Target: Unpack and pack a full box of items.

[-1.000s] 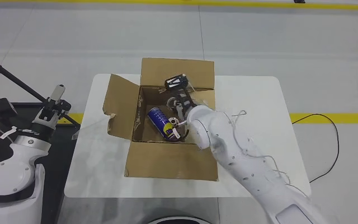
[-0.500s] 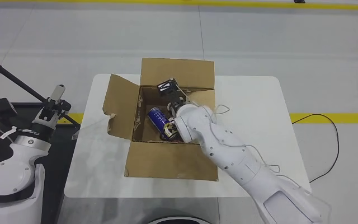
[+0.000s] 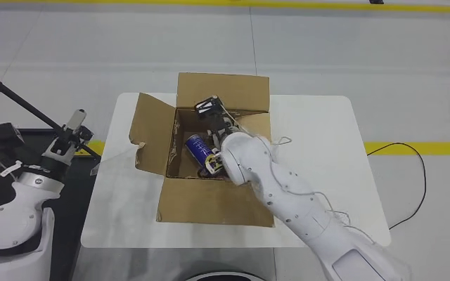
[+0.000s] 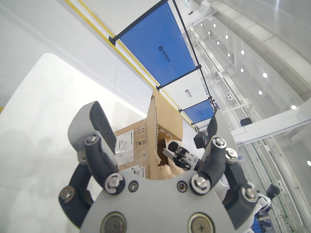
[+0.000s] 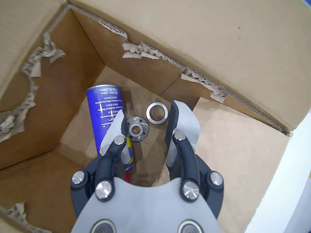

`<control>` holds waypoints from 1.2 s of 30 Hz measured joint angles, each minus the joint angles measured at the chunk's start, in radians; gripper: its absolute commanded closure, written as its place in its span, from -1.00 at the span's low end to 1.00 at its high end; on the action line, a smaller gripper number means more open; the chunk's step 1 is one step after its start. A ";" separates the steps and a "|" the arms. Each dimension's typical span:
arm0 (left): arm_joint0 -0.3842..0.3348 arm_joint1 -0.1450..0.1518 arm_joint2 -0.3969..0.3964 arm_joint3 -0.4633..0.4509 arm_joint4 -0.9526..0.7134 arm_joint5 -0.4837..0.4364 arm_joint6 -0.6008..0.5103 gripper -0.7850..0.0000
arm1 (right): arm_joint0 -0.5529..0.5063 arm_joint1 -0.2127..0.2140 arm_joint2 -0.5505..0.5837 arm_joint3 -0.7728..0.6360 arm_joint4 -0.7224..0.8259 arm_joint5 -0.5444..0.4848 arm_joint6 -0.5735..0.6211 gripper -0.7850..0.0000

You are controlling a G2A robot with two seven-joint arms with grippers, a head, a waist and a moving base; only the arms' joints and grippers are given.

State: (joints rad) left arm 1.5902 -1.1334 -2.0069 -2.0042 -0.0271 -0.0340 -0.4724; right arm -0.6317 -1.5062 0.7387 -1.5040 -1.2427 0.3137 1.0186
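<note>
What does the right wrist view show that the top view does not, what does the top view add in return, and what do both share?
Right wrist view: a plain metal ring and a holed metal flange lying on the floor of the cardboard box beside the blue can, with the open right tool above them. Top view: the white table under the box, and the left tool off beside the table. Both: the open cardboard box and the blue can lying inside it.
</note>
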 measured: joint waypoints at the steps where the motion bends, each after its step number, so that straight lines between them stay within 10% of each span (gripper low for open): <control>1: 0.007 0.002 -0.003 -0.001 -0.003 -0.016 -0.033 -1.00 | -0.026 0.006 0.022 -0.046 -0.001 -0.005 -0.013 -1.00; 11: 0.070 0.022 -0.011 -0.015 -0.030 -0.129 -0.351 -1.00 | -0.319 0.058 0.245 -0.445 0.003 -0.067 -0.227 -1.00; 19: 0.098 0.027 0.042 -0.053 -0.018 -0.155 -0.392 -1.00 | -0.566 0.080 0.428 -0.597 0.081 -0.087 -0.530 -1.00; 36: 0.072 0.032 0.185 -0.138 0.023 -0.093 -0.350 -1.00 | -0.566 0.080 0.430 -0.595 0.081 -0.086 -0.532 -1.00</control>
State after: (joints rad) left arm 1.6622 -1.1009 -1.8215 -2.1423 -0.0043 -0.1267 -0.8224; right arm -1.1977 -1.4264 1.1682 -2.0992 -1.1617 0.2275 0.4862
